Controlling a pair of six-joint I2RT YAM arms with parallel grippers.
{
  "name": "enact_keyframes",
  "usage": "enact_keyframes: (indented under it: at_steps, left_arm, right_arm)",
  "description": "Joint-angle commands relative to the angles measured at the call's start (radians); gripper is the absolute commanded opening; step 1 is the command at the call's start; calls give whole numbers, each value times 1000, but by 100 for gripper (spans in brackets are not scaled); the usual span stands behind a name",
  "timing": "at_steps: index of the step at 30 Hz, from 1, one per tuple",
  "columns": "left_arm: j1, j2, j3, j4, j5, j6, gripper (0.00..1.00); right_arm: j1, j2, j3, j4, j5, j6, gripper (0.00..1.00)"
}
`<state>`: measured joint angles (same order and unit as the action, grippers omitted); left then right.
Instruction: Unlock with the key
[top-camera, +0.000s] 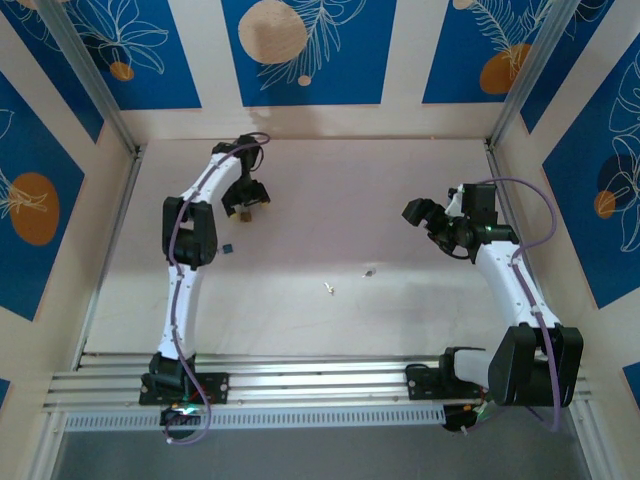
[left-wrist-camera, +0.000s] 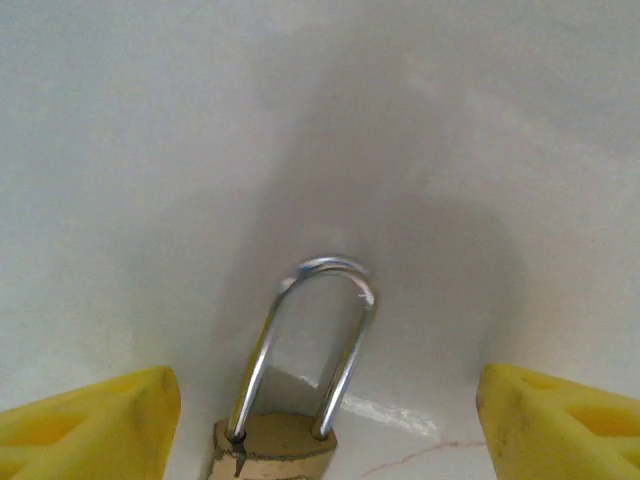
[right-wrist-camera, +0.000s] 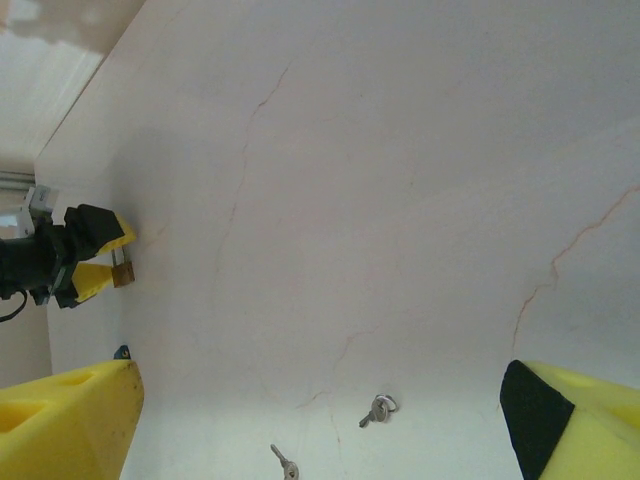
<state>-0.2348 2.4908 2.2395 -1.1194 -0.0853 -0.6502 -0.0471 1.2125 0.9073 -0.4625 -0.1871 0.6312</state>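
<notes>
- The left gripper (top-camera: 246, 203) sits in the upper left of the top view, at the end of its arm stretched toward the far side of the table (top-camera: 340, 190).
- In the left wrist view its 2 yellow fingers (left-wrist-camera: 90, 425) stand in the lower corners of the frame, spread wide, with the jaws open.
- The padlock (left-wrist-camera: 290, 400) lies between those fingers at the bottom centre of the left wrist view. There is bare table on each side of it, so neither finger touches it.
- Its brass body is cut off by the lower edge, and the silver shackle (left-wrist-camera: 325, 300) arches up toward the middle of the frame. Both legs of the shackle reach the body.
- In the right wrist view the same lock shows as a small brass spot at the left edge, framed by the left gripper's yellow tips.
- The right gripper (top-camera: 420, 216) is at the right of centre in the top view, raised over the table and well apart from the lock.
- Its fingers (right-wrist-camera: 65, 420) fill the lower corners of the right wrist view, wide apart with nothing between them.
- 2 keys lie on the table at the bottom centre of the right wrist view: key 1 (right-wrist-camera: 378, 408) with a round ring, and key 2 (right-wrist-camera: 283, 462) just beside the lower edge. Both are apart from either gripper.
- A small blue piece (top-camera: 229, 247) lies beside the left arm, below the lock in the top view.
</notes>
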Motion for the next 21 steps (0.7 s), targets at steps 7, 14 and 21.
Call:
enact_keyframes:
  at_steps: [7, 14, 21]
  left_arm:
    - [-8, 41, 2, -89, -31, 35, 68]
    - [-18, 24, -43, -88, -49, 4, 55]
    - [-39, -15, -91, -84, -65, -9, 44]
  right_arm:
    - [-8, -20, -2, -14, -11, 11, 93]
    - [-8, -15, -8, -7, -17, 13, 92]
    - [-19, -22, -13, -6, -21, 11, 92]
